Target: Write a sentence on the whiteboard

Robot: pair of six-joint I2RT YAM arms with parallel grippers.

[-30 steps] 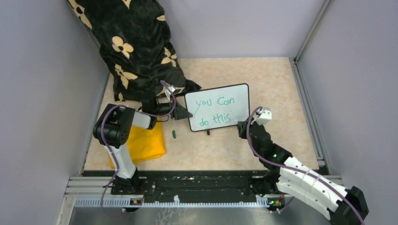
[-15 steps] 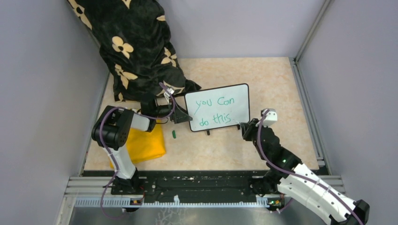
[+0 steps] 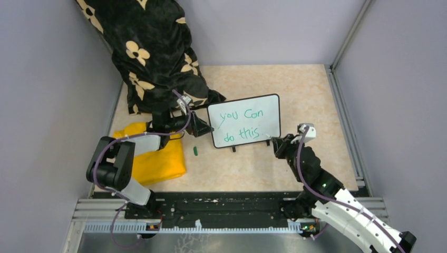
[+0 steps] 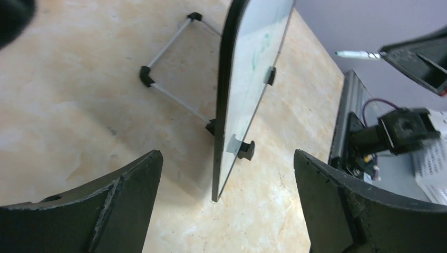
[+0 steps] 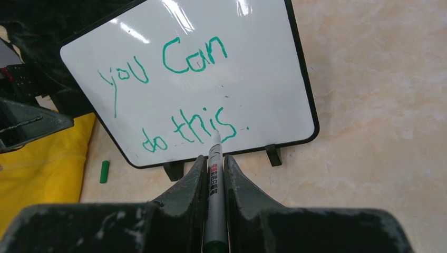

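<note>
One whiteboard [image 3: 245, 120] stands on the bench [image 3: 316, 95], its sentence [image 3: 241, 125] in two green lines.
Two claws: the left claw [image 3: 203, 126] is spread beside the board's edge (a nudge could tip it), and the right claw [image 5: 213, 164] pinches one marker [image 5: 215, 150] whose bare tip could smear "this". One loose cap [image 3: 195, 151], one yellow cloth [image 3: 161, 163].

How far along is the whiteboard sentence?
Done: the sentence, "you Can do this", fills the whiteboard in green. In hand: right hand shut on the marker, tip off the board; left hand open beside its edge. Left: likely recapping; a green cap lies on the table.
</note>
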